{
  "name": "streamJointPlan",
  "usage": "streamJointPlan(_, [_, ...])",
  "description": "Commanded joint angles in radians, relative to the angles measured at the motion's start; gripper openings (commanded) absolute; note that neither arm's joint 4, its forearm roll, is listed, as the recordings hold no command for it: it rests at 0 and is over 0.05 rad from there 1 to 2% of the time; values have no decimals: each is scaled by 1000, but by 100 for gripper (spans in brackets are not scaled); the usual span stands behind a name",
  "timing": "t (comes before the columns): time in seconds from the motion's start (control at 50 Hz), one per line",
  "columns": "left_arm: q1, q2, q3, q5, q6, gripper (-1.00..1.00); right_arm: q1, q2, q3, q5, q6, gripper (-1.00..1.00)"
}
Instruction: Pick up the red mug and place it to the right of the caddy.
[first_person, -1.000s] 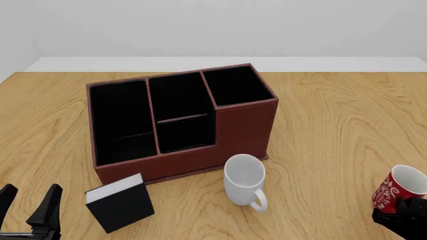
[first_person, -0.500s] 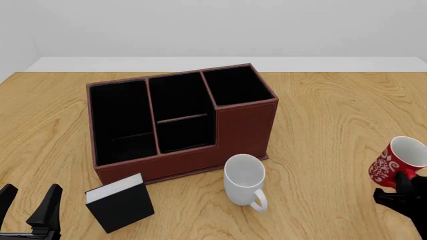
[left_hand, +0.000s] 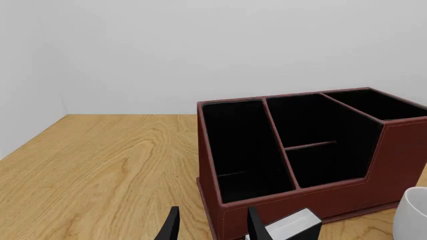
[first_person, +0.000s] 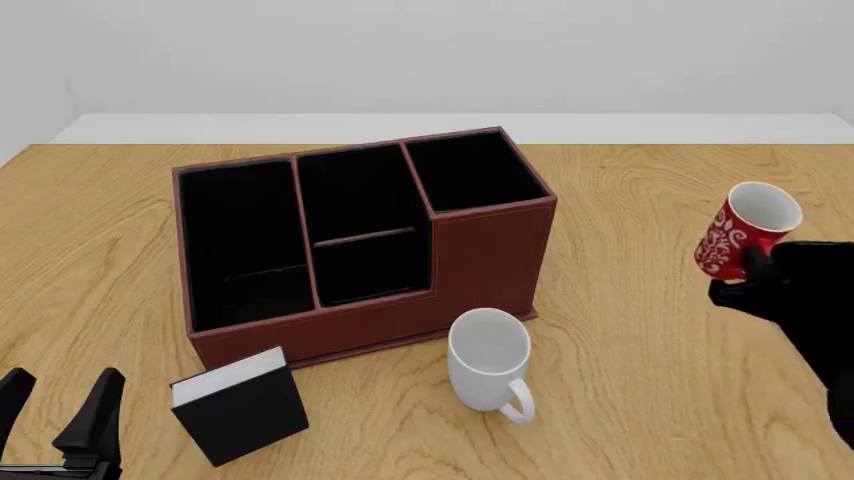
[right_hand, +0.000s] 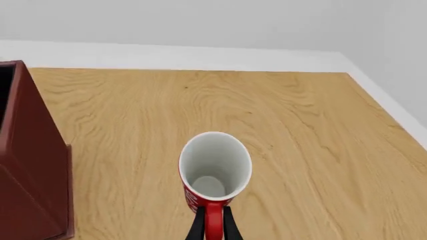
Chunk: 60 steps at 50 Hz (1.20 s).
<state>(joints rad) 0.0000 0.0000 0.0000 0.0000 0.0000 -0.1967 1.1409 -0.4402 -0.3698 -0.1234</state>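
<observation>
My right claw (first_person: 750, 272) grips the red mug (first_person: 742, 232) by its handle, lifted, tilted, right of the caddy (first_person: 360, 240). I should level it, lower gently onto bare tabletop (first_person: 641, 200). Left claw (first_person: 60, 405) open, idle.

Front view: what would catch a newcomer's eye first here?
Probably the red mug, tilted and held in the air by the right claw, to the right of the caddy. That big caddy dominates the table's middle, with a white mug standing before it.
</observation>
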Motion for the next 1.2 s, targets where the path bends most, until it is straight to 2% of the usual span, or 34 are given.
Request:
streamJointPlan(0.02, [0,0,0,0,0,100,50,193,-135,-70,0,-100])
streamJointPlan(0.34, [0,0,0,0,0,100,131,338,-279,-65,-8,-100])
streamJointPlan(0.66, [0,0,0,0,0,100,191,398,-340,-47,-12,-100])
streamJointPlan(1.2, [0,0,0,0,0,100,240,430,-295,-80,-4,-100])
